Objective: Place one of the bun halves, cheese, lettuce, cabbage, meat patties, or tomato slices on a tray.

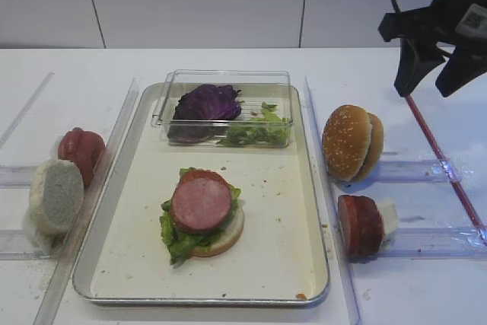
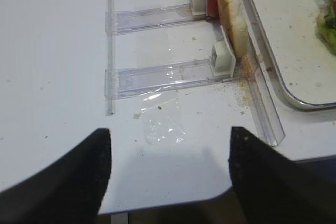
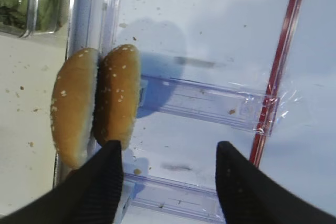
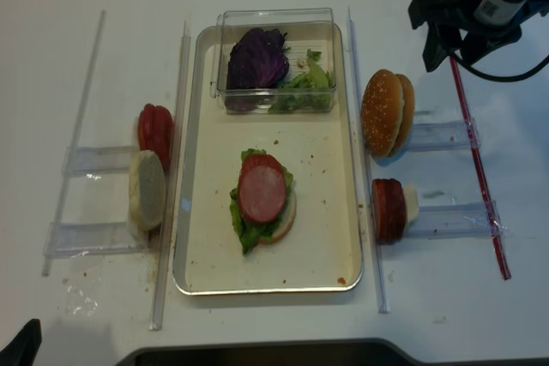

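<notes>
One smooth pink patty [image 1: 201, 205], leaf-bedded.

The tray [image 1: 319, 211] is viewed obliquely from the front and, in the realsense view, from straight overhead [image 4: 353, 212]. The 2 wrist cameras are aimed down close: sesame buns [image 3: 94, 111] right, pale bun [image 2: 233, 19] left.

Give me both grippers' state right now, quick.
Left gripper: open, holding nothing, above bare table.
Right gripper: open, holding nothing, above the table to the right of the sesame bun halves, not touching them.
</notes>
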Motion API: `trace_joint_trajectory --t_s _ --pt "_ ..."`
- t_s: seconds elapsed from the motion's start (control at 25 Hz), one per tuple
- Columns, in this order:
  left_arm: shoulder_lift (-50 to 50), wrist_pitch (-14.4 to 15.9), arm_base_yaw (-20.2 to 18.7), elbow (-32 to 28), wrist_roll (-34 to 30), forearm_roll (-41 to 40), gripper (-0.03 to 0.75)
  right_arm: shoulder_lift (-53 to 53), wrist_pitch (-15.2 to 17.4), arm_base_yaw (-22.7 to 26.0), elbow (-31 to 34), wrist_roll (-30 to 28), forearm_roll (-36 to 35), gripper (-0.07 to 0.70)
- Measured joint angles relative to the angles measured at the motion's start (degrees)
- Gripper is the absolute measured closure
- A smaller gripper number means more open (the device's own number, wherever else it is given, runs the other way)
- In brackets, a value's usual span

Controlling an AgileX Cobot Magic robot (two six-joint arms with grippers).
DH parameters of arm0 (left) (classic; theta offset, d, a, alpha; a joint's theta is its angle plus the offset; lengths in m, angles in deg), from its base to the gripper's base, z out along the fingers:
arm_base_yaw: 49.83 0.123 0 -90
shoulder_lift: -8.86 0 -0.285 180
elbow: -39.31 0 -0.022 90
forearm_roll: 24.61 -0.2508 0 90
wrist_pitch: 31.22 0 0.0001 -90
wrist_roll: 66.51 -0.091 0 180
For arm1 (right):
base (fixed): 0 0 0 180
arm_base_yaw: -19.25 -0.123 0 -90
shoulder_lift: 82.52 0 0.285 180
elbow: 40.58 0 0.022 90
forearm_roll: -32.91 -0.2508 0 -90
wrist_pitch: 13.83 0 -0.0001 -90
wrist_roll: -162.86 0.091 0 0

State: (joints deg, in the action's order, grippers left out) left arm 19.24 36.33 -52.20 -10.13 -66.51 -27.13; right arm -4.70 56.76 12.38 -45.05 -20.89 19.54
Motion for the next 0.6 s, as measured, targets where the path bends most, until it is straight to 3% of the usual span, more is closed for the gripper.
trace_joint_trajectory --t_s 0.6 --pt "0.0 0.0 0.0 0.0 0.0 0.0 0.276 1.5 0.0 8.4 0.0 -0.9 1.2 0.211"
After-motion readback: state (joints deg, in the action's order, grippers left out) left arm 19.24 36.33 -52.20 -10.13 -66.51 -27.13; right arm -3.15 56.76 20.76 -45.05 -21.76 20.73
